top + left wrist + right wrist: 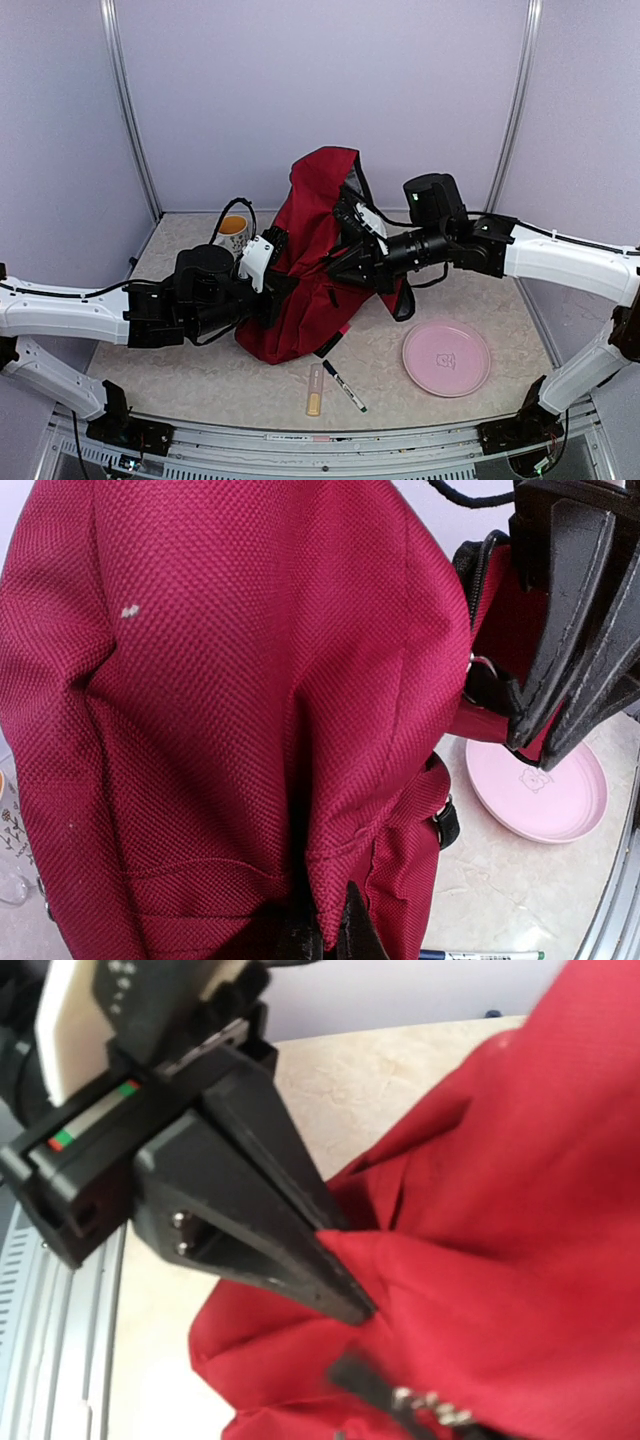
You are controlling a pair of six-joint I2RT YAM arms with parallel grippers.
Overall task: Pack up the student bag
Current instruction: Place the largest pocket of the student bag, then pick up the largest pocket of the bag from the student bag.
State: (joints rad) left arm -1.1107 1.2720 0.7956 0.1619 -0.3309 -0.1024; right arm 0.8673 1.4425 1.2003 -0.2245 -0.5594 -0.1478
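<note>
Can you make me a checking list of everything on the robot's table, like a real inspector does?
Surface: pale marbled table.
Job's things: red backpack slumped upright mid-table, with its top partly open.
Clutter: mug at the back left; pink plate at the front right; pen and a yellow-filled tube lying beside each other in front of the backpack.
Grippers: left gripper shut on a fold of the backpack's side; right gripper shut on the edge of its opening.
Cables: a black cable loops by the mug.
Surroundings: lilac walls and metal posts.
</note>
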